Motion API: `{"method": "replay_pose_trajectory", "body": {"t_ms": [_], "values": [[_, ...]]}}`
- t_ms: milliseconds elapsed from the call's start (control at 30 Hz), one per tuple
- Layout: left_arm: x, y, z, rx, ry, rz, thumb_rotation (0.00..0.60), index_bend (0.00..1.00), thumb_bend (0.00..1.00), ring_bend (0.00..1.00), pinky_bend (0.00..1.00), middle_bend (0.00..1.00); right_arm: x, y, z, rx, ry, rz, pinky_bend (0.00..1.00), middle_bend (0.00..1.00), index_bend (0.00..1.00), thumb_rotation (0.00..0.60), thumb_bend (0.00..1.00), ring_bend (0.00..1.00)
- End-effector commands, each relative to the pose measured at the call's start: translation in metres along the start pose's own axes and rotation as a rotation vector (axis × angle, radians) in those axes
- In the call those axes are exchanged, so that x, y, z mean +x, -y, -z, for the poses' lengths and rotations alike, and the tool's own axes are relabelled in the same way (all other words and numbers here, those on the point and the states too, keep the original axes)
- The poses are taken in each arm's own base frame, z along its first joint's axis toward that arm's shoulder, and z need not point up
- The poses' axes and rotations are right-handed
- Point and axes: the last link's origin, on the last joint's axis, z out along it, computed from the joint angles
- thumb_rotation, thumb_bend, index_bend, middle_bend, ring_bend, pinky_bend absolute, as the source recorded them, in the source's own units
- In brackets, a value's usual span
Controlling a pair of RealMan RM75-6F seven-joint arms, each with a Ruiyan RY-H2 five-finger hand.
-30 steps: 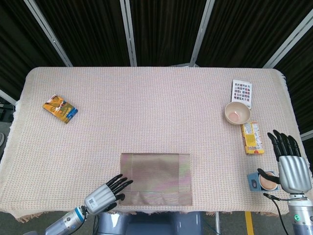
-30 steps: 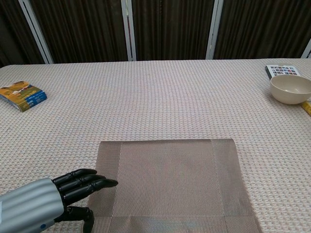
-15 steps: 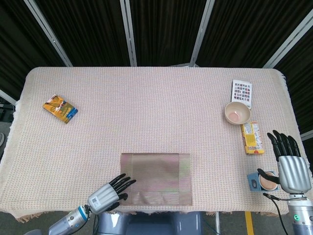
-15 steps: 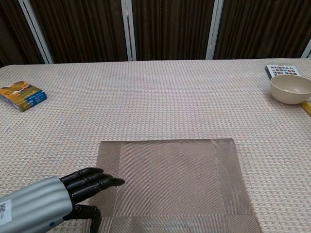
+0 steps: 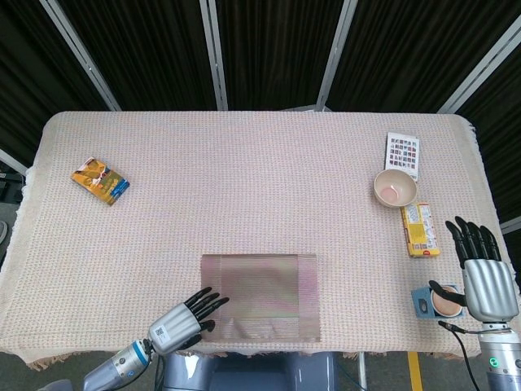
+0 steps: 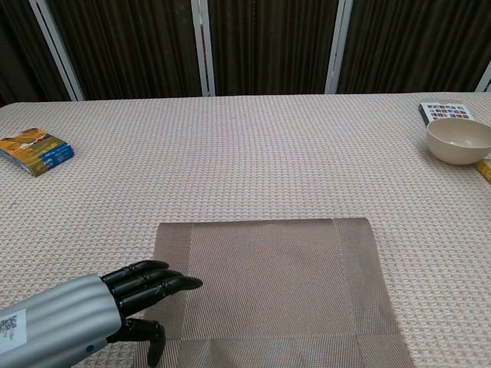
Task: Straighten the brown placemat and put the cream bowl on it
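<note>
A table covered in a pale beige woven cloth (image 5: 244, 187) stands before dark curtains with grey metal uprights. The brown woven rectangular placemat (image 5: 260, 297) lies at the near edge, middle of the table, its sides roughly parallel with the table edge, though its near edge appears to reach or overhang the cloth's front; whether it is fully flat there cannot be told. The round cream bowl (image 5: 395, 187) sits well apart at the far right, between a white card printed with small coloured squares (image 5: 402, 153) and a yellow flat packet (image 5: 419, 230). The step in hand is judged to be straightening the mat. The left hand (image 6: 142, 295), black-fingered on a silver forearm, lies low at the mat's near-left corner, fingers extended and close together over the mat, thumb tucked below; it holds nothing, and whether it presses the mat cannot be told. The right hand (image 5: 484, 269) is raised at the right table edge, fingers spread and empty, just beside a small blue holder with a pinkish round object (image 5: 435, 301). The next move likely calls for a final nudge, then a right-hand reach to the bowl. A blue-and-orange booklet (image 5: 99, 181) lies far left.
</note>
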Motion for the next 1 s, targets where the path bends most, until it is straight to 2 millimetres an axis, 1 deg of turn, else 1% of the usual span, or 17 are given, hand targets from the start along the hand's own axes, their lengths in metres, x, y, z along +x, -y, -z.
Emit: {"method": "replay_pose_trajectory", "body": {"t_ms": [33, 500, 667, 900, 1000], "values": [[-0.0013, -0.0007, -0.0004, 0.000, 0.006, 0.000, 0.600, 0.48, 0.42, 0.00, 0.00, 0.00, 0.0003, 0.0001, 0.0000, 0.001, -0.001, -0.001, 0.00, 0.00, 0.00, 0.600, 0.00, 0.00], [-0.0053, -0.0018, -0.0018, 0.006, 0.021, 0.006, 0.600, 0.49, 0.46, 0.00, 0.00, 0.00, 0.0017, 0.0001, 0.0002, 0.003, -0.004, -0.004, 0.00, 0.00, 0.00, 0.600, 0.00, 0.00], [-0.0058, -0.0011, -0.0021, 0.012, 0.021, 0.012, 0.600, 0.53, 0.46, 0.00, 0.00, 0.00, 0.0022, 0.0005, 0.0004, 0.005, -0.006, -0.005, 0.00, 0.00, 0.00, 0.600, 0.00, 0.00], [-0.0062, -0.0005, -0.0032, 0.016, 0.021, 0.016, 0.600, 0.55, 0.51, 0.00, 0.00, 0.00, 0.0024, 0.0005, 0.0004, 0.006, -0.006, -0.006, 0.00, 0.00, 0.00, 0.600, 0.00, 0.00], [-0.0058, -0.0003, -0.0041, 0.018, 0.018, 0.020, 0.600, 0.55, 0.51, 0.00, 0.00, 0.00, 0.0029, 0.0004, 0.0006, 0.006, -0.008, -0.006, 0.00, 0.00, 0.00, 0.600, 0.00, 0.00]]}}
